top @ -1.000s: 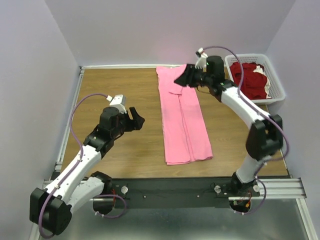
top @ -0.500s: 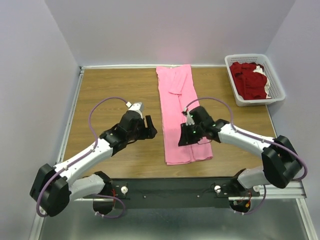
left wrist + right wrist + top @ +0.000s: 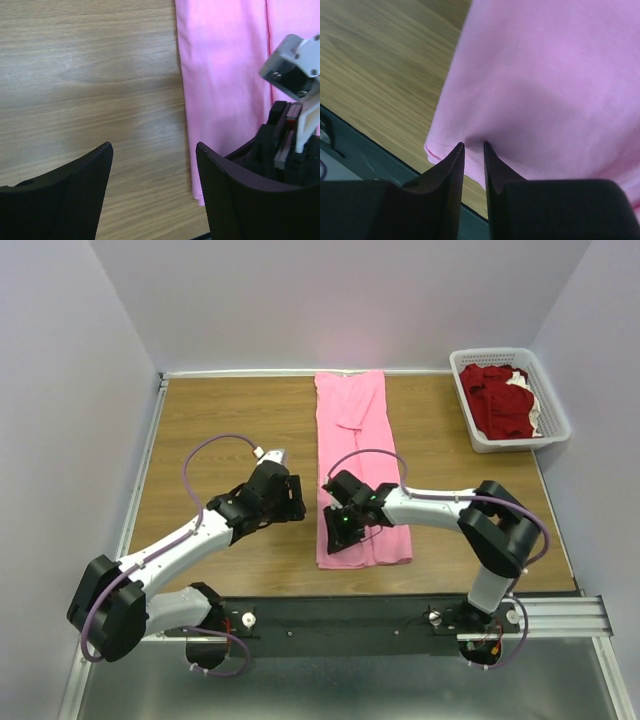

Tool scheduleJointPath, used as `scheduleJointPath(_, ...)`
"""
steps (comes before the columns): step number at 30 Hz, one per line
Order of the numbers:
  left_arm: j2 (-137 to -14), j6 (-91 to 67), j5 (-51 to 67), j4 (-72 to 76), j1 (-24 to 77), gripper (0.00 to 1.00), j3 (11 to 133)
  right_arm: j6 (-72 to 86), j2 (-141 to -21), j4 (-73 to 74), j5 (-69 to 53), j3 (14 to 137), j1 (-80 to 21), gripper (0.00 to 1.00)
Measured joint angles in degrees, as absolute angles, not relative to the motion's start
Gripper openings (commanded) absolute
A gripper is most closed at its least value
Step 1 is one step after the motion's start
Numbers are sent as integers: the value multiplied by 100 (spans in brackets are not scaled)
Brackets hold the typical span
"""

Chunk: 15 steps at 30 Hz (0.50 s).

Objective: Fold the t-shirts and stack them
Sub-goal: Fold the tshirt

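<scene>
Right hand (image 3: 472,146) pinches pink t-shirt (image 3: 545,90) near its hem; left hand (image 3: 154,147) hangs released.

- Top cam — high, behind arm bases, looks down over the whole table (image 3: 200,430), far off.
- L wrist cam: low, close, faces down at wood + pink t-shirt (image 3: 220,75) edge.
- R wrist cam — v. close on same shirt's near corner; all 3 share it.

Pink t-shirt (image 3: 358,440) lies folded lengthwise; dark red t-shirts (image 3: 500,402) heaped in the basket (image 3: 512,444).
</scene>
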State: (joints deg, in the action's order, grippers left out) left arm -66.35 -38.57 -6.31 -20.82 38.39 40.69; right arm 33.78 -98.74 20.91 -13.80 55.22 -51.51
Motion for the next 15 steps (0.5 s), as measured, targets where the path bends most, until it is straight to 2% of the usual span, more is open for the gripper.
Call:
scheduleJointPath(5, -6471, -3839, -899, -2405, 3839, 74, 4071, 3452, -10652, 2008, -1411, 6442, -5607, 29)
scheduleJointPath(7, -6434, -3844, -989, -2558, 3839, 74, 4071, 3452, -10711, 2008, -1365, 6547, -5704, 34)
scheduleJointPath(11, -6392, -3865, -987, -2707, 3839, 74, 4071, 3516, -10492, 2327, -773, 6532, -5802, 44)
scheduleJointPath(15, -6379, -3903, -980, -2794, 3857, 74, 4071, 3625, -9786, 2781, 10, 6407, -5765, 44)
